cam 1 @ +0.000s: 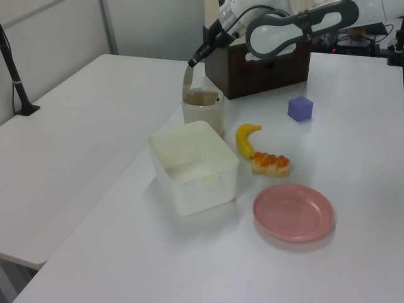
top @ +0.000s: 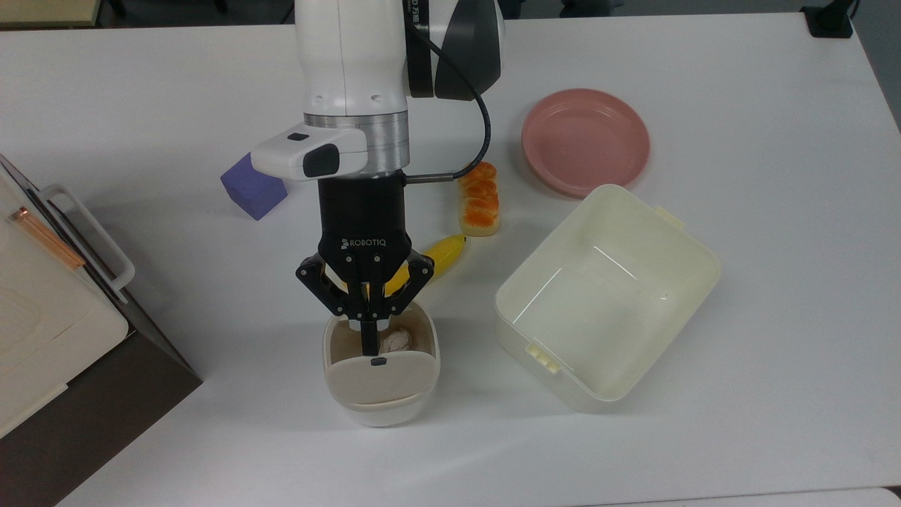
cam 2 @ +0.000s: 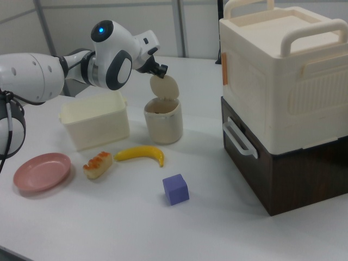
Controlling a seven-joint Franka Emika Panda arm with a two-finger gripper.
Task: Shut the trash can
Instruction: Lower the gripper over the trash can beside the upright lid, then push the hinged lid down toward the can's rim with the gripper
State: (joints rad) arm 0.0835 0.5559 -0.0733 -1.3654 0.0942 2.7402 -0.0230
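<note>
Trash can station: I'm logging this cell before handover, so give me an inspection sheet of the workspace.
Surface: white table, no spills seen.
Job's things: trash can, its beige lid raised upright; crumpled pale item inside.
Clutter: banana, orange-topped pastry, purple cube, pink plate, cream tub.
Grippers: gripper shut, tips at the lid's top edge by the black button.
Cables: black cable looping off the wrist; black cable on the adjoining table.
Surroundings: cream crate on a dark brown cabinet.
</note>
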